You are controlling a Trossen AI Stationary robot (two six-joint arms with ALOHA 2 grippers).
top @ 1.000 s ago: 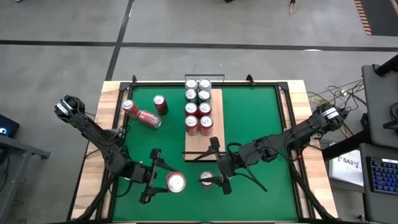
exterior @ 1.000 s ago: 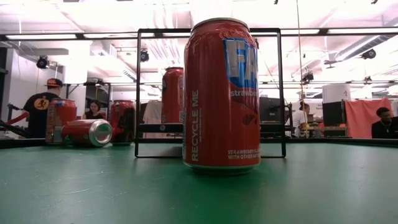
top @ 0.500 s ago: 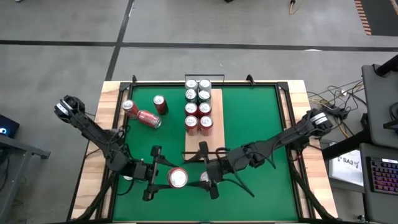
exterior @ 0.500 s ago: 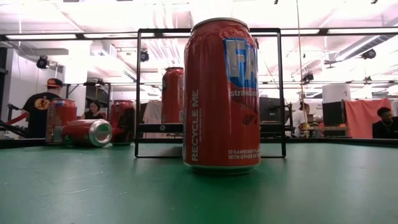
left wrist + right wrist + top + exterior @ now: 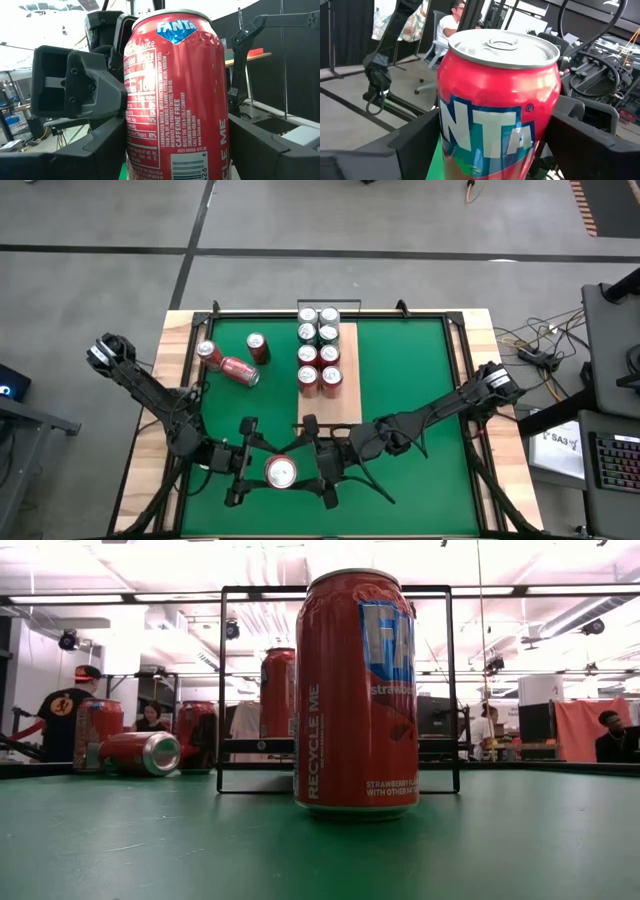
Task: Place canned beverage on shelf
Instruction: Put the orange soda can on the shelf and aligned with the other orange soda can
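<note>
While the table and its green mat take up most of the high view, the piece that matters is the shelf. It is a pale board down the middle, with eight cans in pairs at its far end and its near end bare. Three loose cans sit off to the left of it, one on its side.

Both arms meet near the front edge of the mat. The left tool is clamped on the red can, which is upright and just short of the shelf's near end. The right tool faces it from the other side with its fingers apart, one on each flank of the same can. The red can looks lifted clear of the mat, since the low view shows no tool at all, though that is hard to confirm. That view shows a second red can standing before the shelf's rail.

This reads as a hand-over. To do it well, the right tool should centre on the can's body and close squarely before the left lets go. It should keep the can vertical, carry it to the bare near end of the board, and set it down clear of the nearest pair.
</note>
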